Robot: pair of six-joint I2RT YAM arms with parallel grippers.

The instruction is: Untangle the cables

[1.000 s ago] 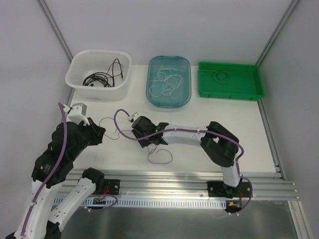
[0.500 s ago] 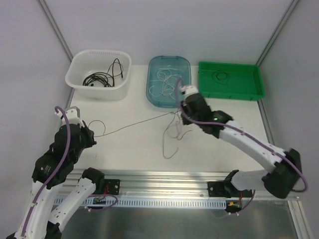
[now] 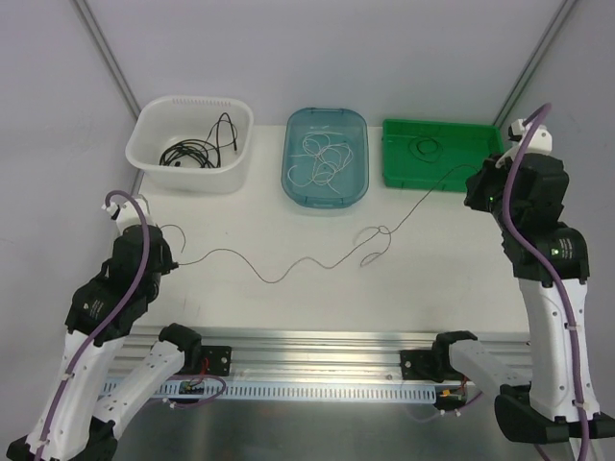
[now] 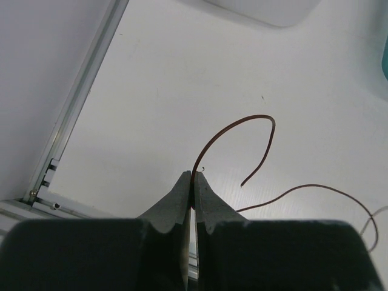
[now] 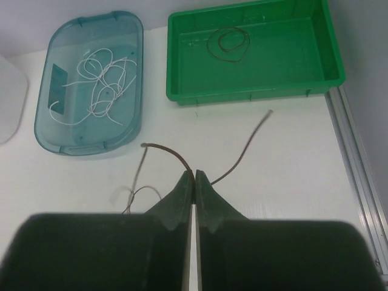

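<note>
A thin dark brown cable (image 3: 317,261) runs across the table between my two grippers, wavy, with a small loop (image 3: 378,237) right of the middle. My left gripper (image 3: 169,257) is shut on its left end; in the left wrist view the cable (image 4: 227,125) curls up out of the closed tips (image 4: 194,176). My right gripper (image 3: 473,184), raised at the far right, is shut on the other end; in the right wrist view the cable (image 5: 167,150) arches from the closed tips (image 5: 194,174) and a free tail (image 5: 250,143) sticks out.
At the back stand a white bin (image 3: 154,163) holding black cables (image 3: 192,151), a teal bin (image 3: 292,182) holding white cables (image 3: 322,158), and a green tray (image 3: 466,158) holding a small brown coil (image 3: 426,148). Aluminium rails run along the table's near and right edges.
My right gripper shut on the brown cable and swung from the table's middle up to the far right, drawing the looped cable out into a long line. The left arm shifted slightly left.
</note>
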